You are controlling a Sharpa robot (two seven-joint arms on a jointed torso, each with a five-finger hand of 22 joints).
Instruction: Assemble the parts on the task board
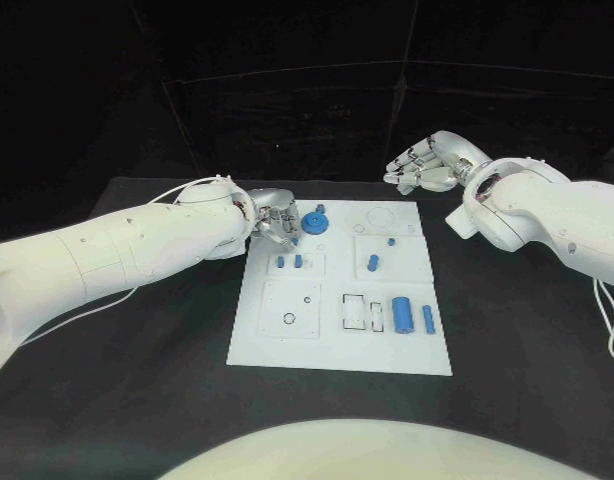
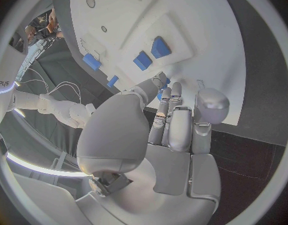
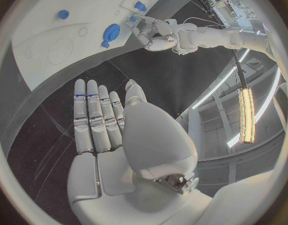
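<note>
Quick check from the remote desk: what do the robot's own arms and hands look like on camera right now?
Both arms are smooth, glossy white shells with rounded joints. A thin white cable loops along the left arm, another trails by the right arm. The left hand and right hand are light grey with segmented fingers, some tipped with a blue band.

No text, label, brand or number is legible on the flat white rectangular task board [image 1: 343, 350] or the small blue parts [image 1: 402, 314].
</note>
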